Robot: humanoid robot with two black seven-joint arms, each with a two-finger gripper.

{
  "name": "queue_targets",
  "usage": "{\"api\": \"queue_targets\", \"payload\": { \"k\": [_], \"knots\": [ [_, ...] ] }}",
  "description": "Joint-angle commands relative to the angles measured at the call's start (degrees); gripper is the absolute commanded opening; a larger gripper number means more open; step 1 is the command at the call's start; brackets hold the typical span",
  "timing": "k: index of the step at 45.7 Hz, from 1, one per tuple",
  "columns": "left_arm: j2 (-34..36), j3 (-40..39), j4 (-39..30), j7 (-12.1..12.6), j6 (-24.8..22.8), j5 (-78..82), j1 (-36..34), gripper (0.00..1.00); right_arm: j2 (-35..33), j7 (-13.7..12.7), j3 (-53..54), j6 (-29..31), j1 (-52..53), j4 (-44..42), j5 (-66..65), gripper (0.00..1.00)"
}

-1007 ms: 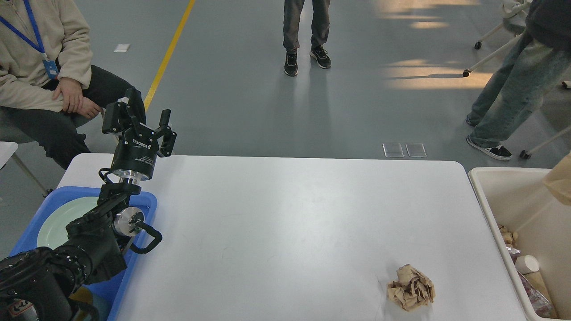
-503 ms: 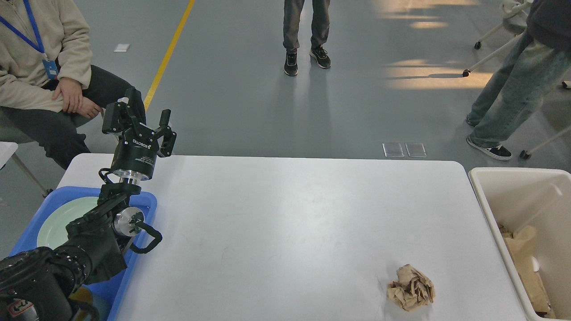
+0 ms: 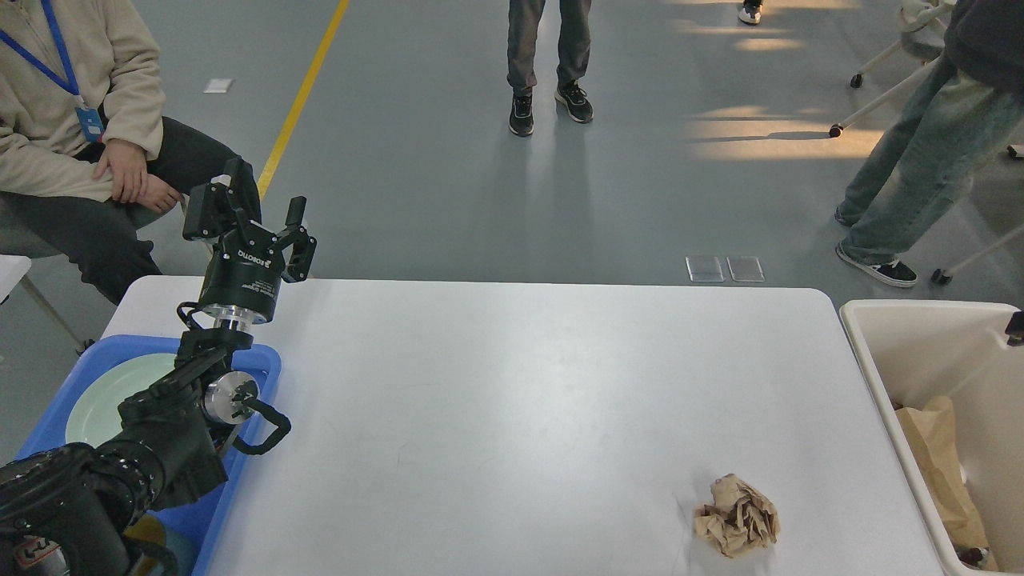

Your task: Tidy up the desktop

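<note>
The floor (image 3: 448,160) is smooth grey-blue with a soft sheen. A yellow line (image 3: 302,96) runs along it from the far edge toward the near left. Patches of warm sunlight (image 3: 768,136) lie on the far right of the floor. Two clear rectangular plates (image 3: 725,269) are set flat on the floor just beyond the bench's far edge. A small pale rectangle (image 3: 218,86) lies on the floor at far left. White wheeled frame legs (image 3: 888,88) with small castors stand at far right. At the left edge, the corner of a white seat (image 3: 12,272) shows.
</note>
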Motion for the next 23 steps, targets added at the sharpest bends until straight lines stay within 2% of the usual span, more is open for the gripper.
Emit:
{"api": "queue_targets", "payload": {
  "k": [1, 13, 23],
  "knots": [
    [0.00, 0.00, -0.01, -0.08, 0.00, -0.06, 0.00, 0.96, 1.16, -0.08, -3.57, 9.44, 9.82, 2.45, -3.69, 1.00],
    [-0.08, 0.00, -0.01, 0.00, 0.00, 0.03, 0.00, 0.96, 5.11, 0.01, -3.75, 26.58, 25.56, 3.16, -12.14, 1.00],
    [0.00, 0.00, -0.01, -0.08, 0.00, 0.03, 0.00, 0.96, 12.93, -0.08, -3.75, 30.02, 32.68, 3.94, -13.46, 1.00]
  ]
}}
